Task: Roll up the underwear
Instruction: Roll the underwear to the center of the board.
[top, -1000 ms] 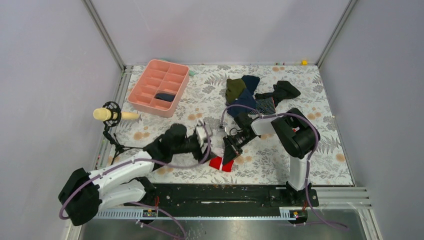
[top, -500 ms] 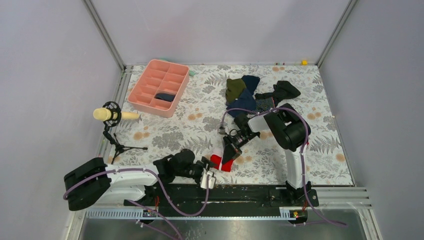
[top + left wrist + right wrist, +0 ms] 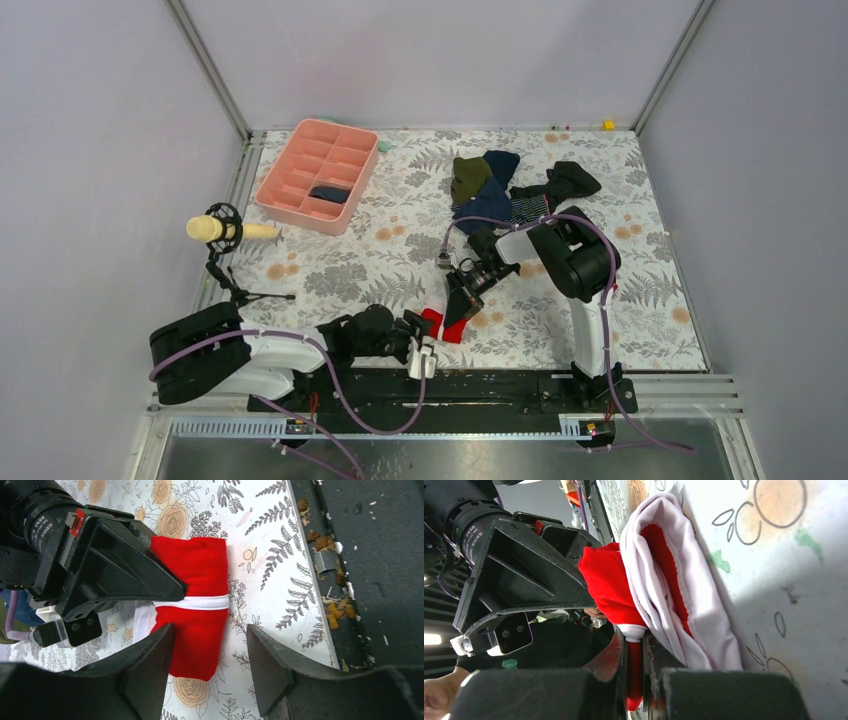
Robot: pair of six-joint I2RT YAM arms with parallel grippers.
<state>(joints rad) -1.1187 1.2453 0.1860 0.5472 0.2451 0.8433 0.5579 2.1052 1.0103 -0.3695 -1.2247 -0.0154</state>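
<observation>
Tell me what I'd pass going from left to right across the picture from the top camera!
yellow microphone → pink tray → red underwear → black clothes

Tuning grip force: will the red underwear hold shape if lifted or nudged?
Probably floppy: the underwear is thin cloth, bunched where the right gripper pinches it. The fold likely slumps open if released; its layers look loose.

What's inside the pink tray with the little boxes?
A dark blue folded cloth lies in one compartment of the pink tray. The other compartments show only pink bottoms, though the walls hide some of their corners.
</observation>
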